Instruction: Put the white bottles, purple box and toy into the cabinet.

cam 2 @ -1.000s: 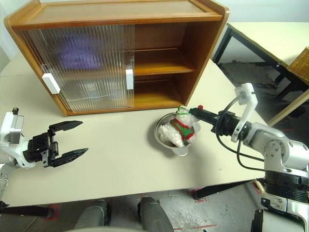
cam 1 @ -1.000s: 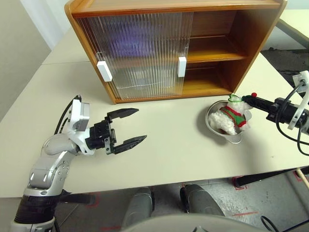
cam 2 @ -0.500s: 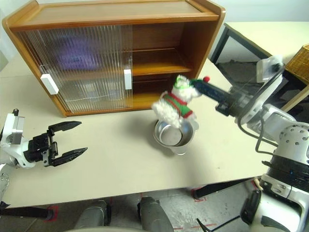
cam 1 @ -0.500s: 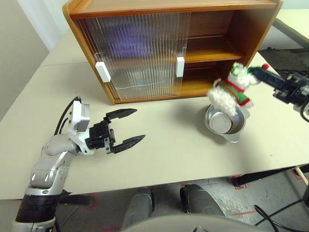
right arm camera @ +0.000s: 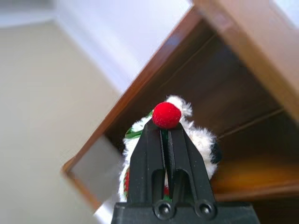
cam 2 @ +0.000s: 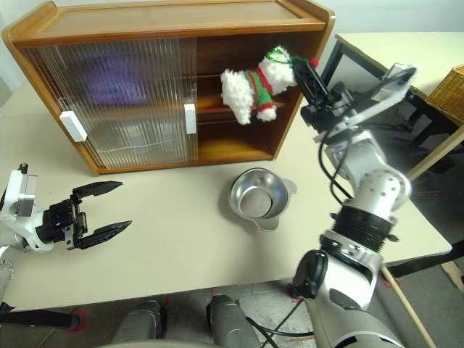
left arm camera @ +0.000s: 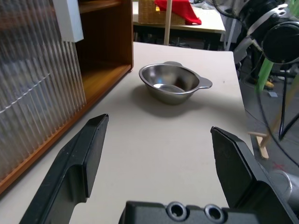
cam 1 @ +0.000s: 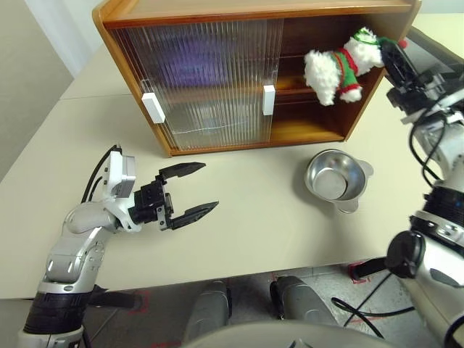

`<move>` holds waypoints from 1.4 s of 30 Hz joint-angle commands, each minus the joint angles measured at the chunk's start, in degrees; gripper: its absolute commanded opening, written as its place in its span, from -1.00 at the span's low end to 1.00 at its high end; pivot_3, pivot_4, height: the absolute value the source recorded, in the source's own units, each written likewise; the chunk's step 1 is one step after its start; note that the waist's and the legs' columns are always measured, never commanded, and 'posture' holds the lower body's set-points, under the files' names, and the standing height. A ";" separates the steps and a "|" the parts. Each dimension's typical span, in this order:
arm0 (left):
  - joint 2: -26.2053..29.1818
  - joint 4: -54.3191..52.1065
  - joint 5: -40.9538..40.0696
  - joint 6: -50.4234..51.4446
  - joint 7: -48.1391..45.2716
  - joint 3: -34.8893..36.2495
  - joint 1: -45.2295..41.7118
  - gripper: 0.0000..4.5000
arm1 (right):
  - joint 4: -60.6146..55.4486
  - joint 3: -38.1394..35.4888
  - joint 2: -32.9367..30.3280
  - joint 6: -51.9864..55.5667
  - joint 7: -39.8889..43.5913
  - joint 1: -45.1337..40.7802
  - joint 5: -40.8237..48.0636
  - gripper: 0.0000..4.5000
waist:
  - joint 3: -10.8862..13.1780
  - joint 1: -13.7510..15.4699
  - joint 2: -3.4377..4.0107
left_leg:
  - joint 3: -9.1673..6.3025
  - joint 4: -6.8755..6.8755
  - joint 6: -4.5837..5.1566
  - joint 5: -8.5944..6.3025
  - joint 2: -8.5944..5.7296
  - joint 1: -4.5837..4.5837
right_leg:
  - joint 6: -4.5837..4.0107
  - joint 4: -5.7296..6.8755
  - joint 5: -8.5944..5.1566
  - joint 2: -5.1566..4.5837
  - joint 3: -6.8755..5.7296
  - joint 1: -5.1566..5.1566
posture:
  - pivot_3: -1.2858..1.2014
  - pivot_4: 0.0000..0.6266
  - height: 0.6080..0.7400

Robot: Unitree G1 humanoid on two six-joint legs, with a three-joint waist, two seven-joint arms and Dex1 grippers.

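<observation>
Overhead, the right gripper (cam 2: 306,69) is clamped on the hat of the toy (cam 2: 250,85), carrying it in the air at the cabinet (cam 2: 167,22)'s open right half, level with the upper shelf, likely to set it there; the steel bowl (cam 2: 259,197) sits empty on the table (cam 2: 181,239) below, before the cabinet's right end. From the left wrist, the left gripper (left arm camera: 159,149) hangs idle with fingers spread wide, the bowl ahead and the ribbed sliding door (left arm camera: 32,84) beside it. From the right wrist, closed fingers (right arm camera: 149,158) pinch just under the red pompom (right arm camera: 167,115), nothing between the toy and the shelf.
</observation>
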 commanded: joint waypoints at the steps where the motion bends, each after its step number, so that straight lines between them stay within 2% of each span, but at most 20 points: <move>1: 0.13 -0.29 0.69 -0.22 -0.02 -0.15 0.53 1.00 | 0.21 1.41 2.91 -5.52 -2.62 -0.96 -2.34 -0.99 | 0.00 -0.01 0.01 | 0.00 -0.01 0.01 0.00 0.01 0.00 | -0.01 0.00 0.00 0.00 0.00 -0.02 | -0.02 -0.79 1.00; 9: -0.26 0.58 1.12 -1.44 -0.53 0.01 1.33 1.00 | 3.04 3.91 8.14 -15.12 -6.34 -3.22 -7.02 -0.99 | -0.02 -0.02 0.03 | -0.03 -0.06 0.00 -0.01 0.04 -0.11 | -0.06 0.00 0.01 -0.01 -0.01 -0.15 | -0.01 -0.78 1.00; 18: -0.18 0.58 1.03 -1.82 -0.62 0.12 1.71 1.00 | 11.08 8.42 12.14 -24.77 -9.43 -6.30 -16.37 -0.99 | -0.02 -0.27 0.04 | -0.02 -0.07 0.00 -0.01 0.15 -0.23 | -0.21 0.16 0.09 0.00 -0.02 -0.39 | -0.02 -0.78 1.00; 29: 0.06 -1.37 0.78 -1.07 0.56 0.26 2.46 1.00 | 29.21 8.49 12.61 -36.18 -10.79 -14.86 -23.14 -0.99 | -0.02 -0.18 0.05 | -0.03 -0.09 0.01 0.00 0.30 -0.36 | -0.42 0.66 0.03 0.03 -0.03 -0.77 | 0.00 -0.79 1.00; 36: 0.32 -1.50 0.85 -1.21 0.81 0.49 2.71 1.00 | 37.02 7.51 12.62 -39.96 -9.56 -19.04 -23.30 -0.99 | -0.04 0.04 0.07 | -0.02 -0.09 0.00 0.00 0.46 -0.67 | -0.44 0.68 0.10 0.07 -0.11 -1.07 | 0.01 -0.81 1.00; 40: 0.32 -1.38 0.95 -1.41 0.79 0.52 2.94 1.00 | 35.16 8.44 12.92 -38.06 -8.45 -18.13 -23.35 -0.54 | -0.05 0.01 0.07 | 0.05 -0.06 0.00 -0.01 0.56 -0.69 | -0.43 0.68 0.15 0.09 -0.13 -1.07 | 0.00 -0.82 1.00; 42: 0.28 -1.24 1.00 -1.41 0.76 0.38 2.81 1.00 | 33.87 8.53 12.95 -37.55 -8.49 -17.44 -23.43 -0.20 | -0.05 0.02 0.08 | 0.06 -0.06 0.00 0.00 0.60 -0.68 | -0.47 0.68 0.17 0.13 -0.14 -1.07 | 0.00 -0.81 1.00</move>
